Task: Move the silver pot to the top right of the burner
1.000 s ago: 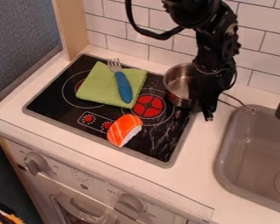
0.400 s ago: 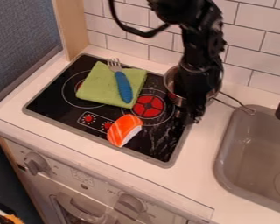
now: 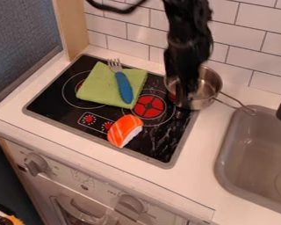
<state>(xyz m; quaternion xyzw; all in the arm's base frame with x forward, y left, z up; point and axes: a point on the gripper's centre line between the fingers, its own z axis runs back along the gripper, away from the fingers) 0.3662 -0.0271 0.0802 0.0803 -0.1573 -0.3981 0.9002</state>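
Camera view: here's the gripper [image 3: 185, 97] over the pot [image 3: 208, 84], spread or closed, I can't tell! Pot looks placed, so rise straight, no nudging.

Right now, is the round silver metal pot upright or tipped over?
Upright: the pot has its open mouth facing up, and its thin metal handle extends sideways.

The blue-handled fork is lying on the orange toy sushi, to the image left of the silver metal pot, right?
No, the camera view shows the fork on the folded green cloth; it is left of the pot, as you say.
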